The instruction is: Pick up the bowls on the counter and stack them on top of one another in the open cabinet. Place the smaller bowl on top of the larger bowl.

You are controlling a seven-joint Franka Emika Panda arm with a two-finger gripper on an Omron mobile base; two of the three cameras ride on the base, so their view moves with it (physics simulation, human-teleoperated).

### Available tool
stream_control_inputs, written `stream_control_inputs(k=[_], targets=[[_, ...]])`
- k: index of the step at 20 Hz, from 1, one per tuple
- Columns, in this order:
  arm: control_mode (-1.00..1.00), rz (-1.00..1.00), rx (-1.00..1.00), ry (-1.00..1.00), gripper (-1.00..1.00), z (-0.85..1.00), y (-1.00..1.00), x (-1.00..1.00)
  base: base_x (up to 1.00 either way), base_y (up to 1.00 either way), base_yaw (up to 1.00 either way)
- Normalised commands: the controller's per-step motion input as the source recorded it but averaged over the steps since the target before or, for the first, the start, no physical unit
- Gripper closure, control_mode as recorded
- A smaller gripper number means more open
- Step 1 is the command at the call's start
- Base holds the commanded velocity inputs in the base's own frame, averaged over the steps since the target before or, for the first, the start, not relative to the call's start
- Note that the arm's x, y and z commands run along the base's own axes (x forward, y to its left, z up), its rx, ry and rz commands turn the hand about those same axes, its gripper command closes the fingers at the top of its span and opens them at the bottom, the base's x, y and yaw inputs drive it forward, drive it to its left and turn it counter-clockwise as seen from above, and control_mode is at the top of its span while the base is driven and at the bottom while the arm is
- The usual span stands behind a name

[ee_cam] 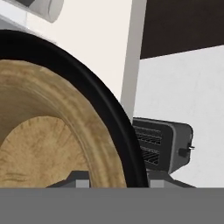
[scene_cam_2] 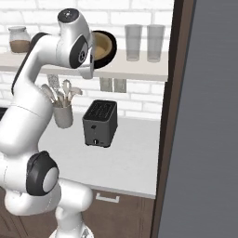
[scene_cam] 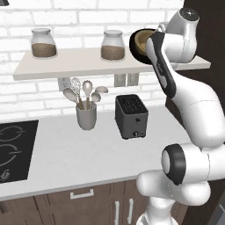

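Note:
The larger bowl (scene_cam: 133, 47) (scene_cam_2: 111, 50), glossy black, is tipped on edge just above the open cabinet (scene_cam: 79, 66) (scene_cam_2: 135, 69), its mouth turned out toward the room. The smaller bowl (scene_cam: 143, 40) (scene_cam_2: 101, 45) of tan wood sits nested inside it. In the hand view the wooden wall (ee_cam: 43, 144) and the black rim (ee_cam: 109, 109) run side by side down between my fingertips. My gripper (ee_cam: 118, 177) is shut across both rims. The counter (scene_cam: 66, 149) (scene_cam_2: 135, 153) lies far below.
Two lidded jars (scene_cam: 43, 43) (scene_cam: 113, 45) stand on the shelf left of the bowls, two glasses (scene_cam_2: 133, 42) (scene_cam_2: 155, 42) to their right. A black toaster (scene_cam: 131, 116) (scene_cam_2: 100, 123), a utensil cup (scene_cam: 86, 115) and the cooktop (scene_cam: 13, 149) are on the counter. A tall dark panel (scene_cam_2: 209, 116) closes the right side.

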Motion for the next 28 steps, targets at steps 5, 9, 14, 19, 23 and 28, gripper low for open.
stream_control_inputs(k=[5, 9, 14, 19, 23, 28], targets=[[-1.00, 0.00, 0.00, 0.00, 1.00, -0.08, -0.01, 0.51, 0.00, 0.00, 0.00], [-1.00, 0.00, 0.00, 0.00, 1.00, -0.18, 0.00, 0.30, 0.00, 0.00, 0.00], [-1.00, 0.00, 0.00, 0.00, 1.00, -0.24, 0.00, 0.27, 0.00, 0.00, 0.00], [-1.00, 0.00, 0.00, 0.00, 1.00, -0.08, 0.00, 0.37, 0.00, 0.00, 0.00], [-1.00, 0.00, 0.00, 0.00, -1.00, -0.09, 0.04, 0.25, 0.00, 0.00, 0.00], [-1.00, 0.00, 0.00, -0.11, -1.00, -0.01, 0.07, 0.10, 0.00, 0.00, 0.00]])
